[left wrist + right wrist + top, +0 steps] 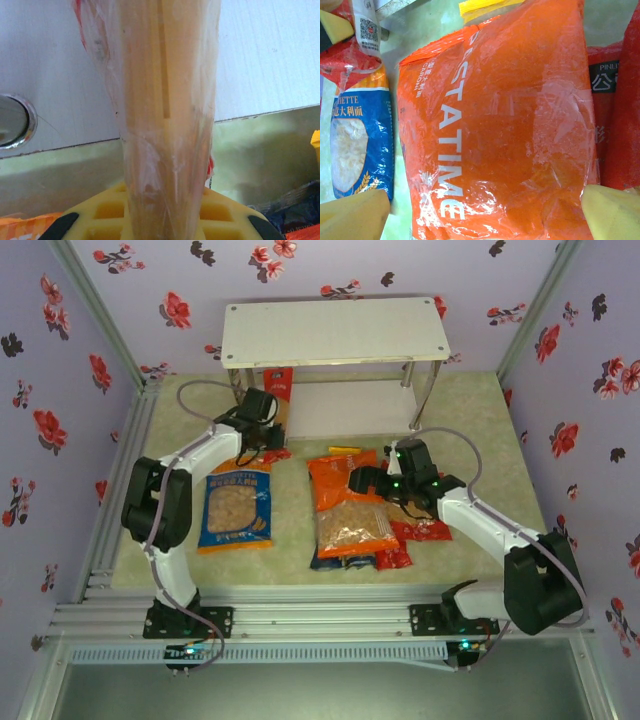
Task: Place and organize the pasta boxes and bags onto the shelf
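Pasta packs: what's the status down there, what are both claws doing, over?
Left claw shut on red spaghetti pack, at the shelf's lower tier. Right claw open, over orange bag. Blue bag lies flat nearby.

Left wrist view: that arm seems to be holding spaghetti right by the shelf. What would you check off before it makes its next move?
1. The left gripper is shut on the spaghetti pack: ok.
2. The pack points at the shelf's lower board: ok.
3. The metal leg sits off to the pack's side, not in front of it: ok.
4. Free room on the lower board where the pack would land: cannot tell.
5. The right gripper is open over the orange bag, away from the shelf: ok.
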### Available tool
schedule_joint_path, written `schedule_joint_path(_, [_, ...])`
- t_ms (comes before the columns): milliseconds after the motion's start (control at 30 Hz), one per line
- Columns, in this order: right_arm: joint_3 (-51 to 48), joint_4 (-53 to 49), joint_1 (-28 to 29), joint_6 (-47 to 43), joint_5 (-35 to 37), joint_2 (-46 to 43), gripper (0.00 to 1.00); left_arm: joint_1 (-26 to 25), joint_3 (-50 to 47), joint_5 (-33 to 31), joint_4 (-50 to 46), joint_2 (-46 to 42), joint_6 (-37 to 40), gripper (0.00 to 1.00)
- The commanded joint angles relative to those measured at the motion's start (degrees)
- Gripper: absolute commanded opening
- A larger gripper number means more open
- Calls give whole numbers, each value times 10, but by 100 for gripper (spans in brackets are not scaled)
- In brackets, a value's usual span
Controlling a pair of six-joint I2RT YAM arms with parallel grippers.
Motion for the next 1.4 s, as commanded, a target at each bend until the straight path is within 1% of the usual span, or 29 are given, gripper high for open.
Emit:
schedule_joint_path(0, [10,-1,4,-12,-4,2,99,3,40,-28,76,3,-3,13])
schedule_joint_path(67, [8,-2,4,-12,-3,2,99,2,44,-29,75,9,-3,20])
schedule_joint_path(100, [7,-2,4,-13,-3,2,99,2,45,-28,74,12,-2,26])
schedule_joint_path(167, [6,-4,4,-13,-2,1,99,2,46,-28,71,14,-1,36])
schedule_joint_path(233, [6,-5,4,-13,-1,1,99,2,45,-28,71,15,0,49])
schedule_joint_path(367, [5,-7,4,-13,1,-1,99,2,38,-28,72,17,2,59])
schedule_joint_path(400, [5,-7,4,-13,0,-1,99,2,37,-28,71,17,2,63])
schedule_joint_path(467, [6,-8,4,-13,1,0,99,2,32,-19,74,14,5,72])
schedule_joint_path(533, [5,-8,5,-12,1,-1,99,2,19,-3,91,4,13,87])
schedule_joint_path(567, [5,-8,4,-12,1,0,99,1,12,2,101,-4,18,91])
schedule_joint_path(600, [5,-9,4,-12,2,-1,99,0,3,3,113,-13,24,94])
schedule_joint_path(633, [5,-9,4,-11,2,-1,99,0,-6,3,124,-22,28,95])
schedule_joint_path(733, [3,-10,4,-10,3,-1,99,-1,-37,4,159,-56,36,95])
schedule_joint_path(767, [4,-10,4,-11,4,-2,99,-3,-48,4,166,-71,36,94])
schedule_joint_path(833, [3,-11,4,-11,7,-3,99,-15,-68,2,162,-105,36,88])
schedule_joint_path(900, [0,-11,4,-10,9,-4,99,-41,-102,-8,145,-154,32,83])
schedule_joint_path(967, [-4,-11,4,-11,11,-6,99,-78,-135,-19,123,-202,23,83])
schedule_joint_path(1067, [-4,-18,4,-13,14,-10,99,-135,-183,-16,73,-257,-11,84])
schedule_joint_path(1133, [-6,-22,4,-16,17,-17,99,-164,-220,4,58,-279,-47,83])
schedule_joint_path(1200, [-7,-30,4,-19,25,-28,99,-177,-262,41,67,-293,-88,82])
schedule_joint_path(1300, [-8,-41,3,-23,35,-47,99,-187,-337,98,134,-301,-151,75])
schedule_joint_path(1367, [-10,-47,3,-23,39,-60,99,-197,-364,110,162,-294,-179,72])
